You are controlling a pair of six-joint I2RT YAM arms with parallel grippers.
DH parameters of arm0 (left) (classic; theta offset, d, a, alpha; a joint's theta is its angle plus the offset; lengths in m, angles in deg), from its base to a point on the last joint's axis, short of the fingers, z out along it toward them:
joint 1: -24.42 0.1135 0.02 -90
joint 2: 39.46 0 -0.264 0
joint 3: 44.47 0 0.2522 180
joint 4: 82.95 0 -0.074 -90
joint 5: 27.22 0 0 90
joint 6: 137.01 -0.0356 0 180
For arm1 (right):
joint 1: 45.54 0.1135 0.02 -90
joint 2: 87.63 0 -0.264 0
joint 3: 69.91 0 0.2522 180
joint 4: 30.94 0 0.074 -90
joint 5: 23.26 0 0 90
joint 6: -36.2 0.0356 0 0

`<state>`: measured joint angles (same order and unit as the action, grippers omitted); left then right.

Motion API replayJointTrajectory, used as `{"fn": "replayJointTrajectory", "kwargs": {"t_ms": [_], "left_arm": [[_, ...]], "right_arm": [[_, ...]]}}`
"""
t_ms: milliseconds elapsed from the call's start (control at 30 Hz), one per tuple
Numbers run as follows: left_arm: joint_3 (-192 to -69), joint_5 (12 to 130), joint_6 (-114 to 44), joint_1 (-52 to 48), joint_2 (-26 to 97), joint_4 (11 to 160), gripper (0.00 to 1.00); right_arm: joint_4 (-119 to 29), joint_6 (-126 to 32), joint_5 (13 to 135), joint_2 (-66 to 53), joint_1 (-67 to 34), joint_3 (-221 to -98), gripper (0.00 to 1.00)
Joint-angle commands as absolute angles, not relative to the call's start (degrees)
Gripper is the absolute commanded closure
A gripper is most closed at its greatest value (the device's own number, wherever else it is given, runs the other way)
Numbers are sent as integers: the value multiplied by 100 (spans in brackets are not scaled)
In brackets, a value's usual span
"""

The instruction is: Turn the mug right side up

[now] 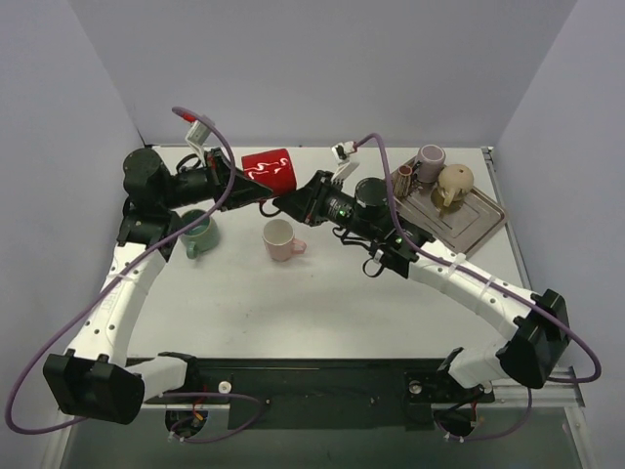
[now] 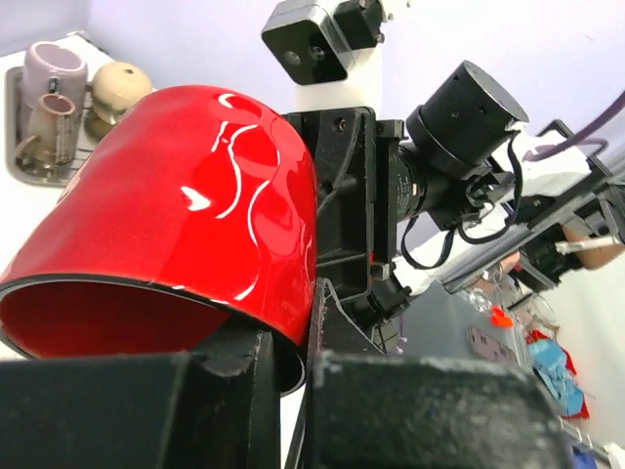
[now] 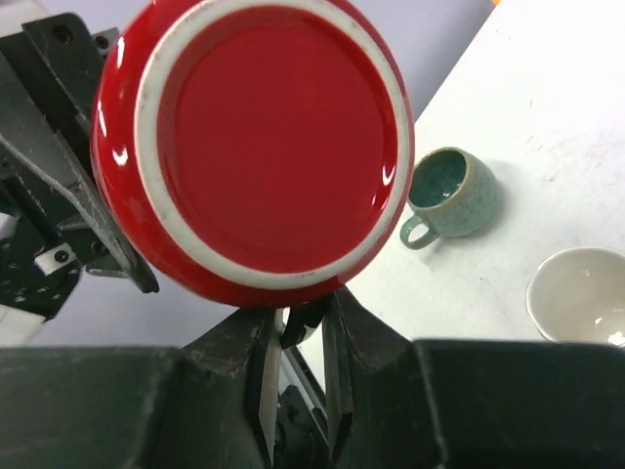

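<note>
The red mug (image 1: 269, 168) hangs in the air at the back of the table, lying on its side with its opening toward the left arm. My left gripper (image 1: 234, 176) is shut on its rim, one finger inside and one outside (image 2: 288, 337). The left wrist view shows the mug's glossy side (image 2: 195, 195). The right wrist view shows its flat red base (image 3: 264, 147). My right gripper (image 1: 283, 203) sits just under the mug. Its jaws (image 3: 303, 313) are nearly shut and are opening.
A teal mug (image 1: 198, 234) and a pink cup (image 1: 281, 238) stand upright on the white table below the arms. A brown tray (image 1: 479, 230) at the back right holds a purple mug (image 1: 430, 161), a beige pot (image 1: 454, 183) and a small brown cup (image 1: 404, 178).
</note>
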<state>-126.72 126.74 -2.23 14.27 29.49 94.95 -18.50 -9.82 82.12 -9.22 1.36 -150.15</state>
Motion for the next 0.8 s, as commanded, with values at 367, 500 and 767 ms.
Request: {"fn": "replayJointTrajectory", "kwargs": {"t_ms": [367,500,767], "left_arm": [[-13761,7306,-6352,1344,3751,3084,100],[-13322,7017,-6669,1283,4200,2941,100],[-13206,6857,-6828,931,5000,3091,100]], "right_arm": [[-5901,-3173,5937,-782,-589,-16084,20],[-6130,-3455,5541,-940,-870,-15882,18],[-6702,-3693,5226,-379,-2556,-16223,15]]}}
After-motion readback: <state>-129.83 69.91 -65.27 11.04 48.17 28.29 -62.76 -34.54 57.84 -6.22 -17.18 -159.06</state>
